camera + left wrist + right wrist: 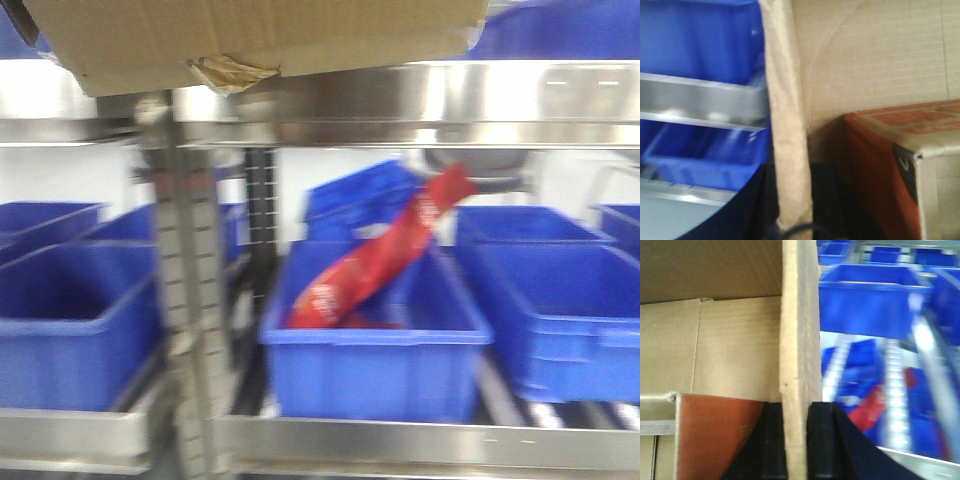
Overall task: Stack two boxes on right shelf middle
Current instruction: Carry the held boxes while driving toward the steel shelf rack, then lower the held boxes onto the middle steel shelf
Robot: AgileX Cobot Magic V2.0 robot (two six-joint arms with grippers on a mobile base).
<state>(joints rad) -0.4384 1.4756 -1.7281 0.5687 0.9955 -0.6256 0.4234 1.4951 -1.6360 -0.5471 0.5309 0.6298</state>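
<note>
A brown cardboard box (250, 35) with torn yellowish tape under it hangs at the top of the front view, just in front of the steel shelf lip (450, 95). My left gripper (792, 172) is shut on the box's left wall (782, 100), one finger on each side. The box's right wall (800, 330) is clamped in my right gripper (799, 410), which is also shut. Inside the open box lies an orange-red printed carton (880, 165), also seen in the right wrist view (715, 435). Only a bit of my left gripper shows in the front view, at the top left corner.
Blue plastic bins (370, 350) fill the lower level, and one holds a red packet (385, 255). A perforated grey upright (190, 290) stands left of centre. The lower steel lip (420, 440) runs along the bottom. More blue bins (875, 295) sit beyond the box.
</note>
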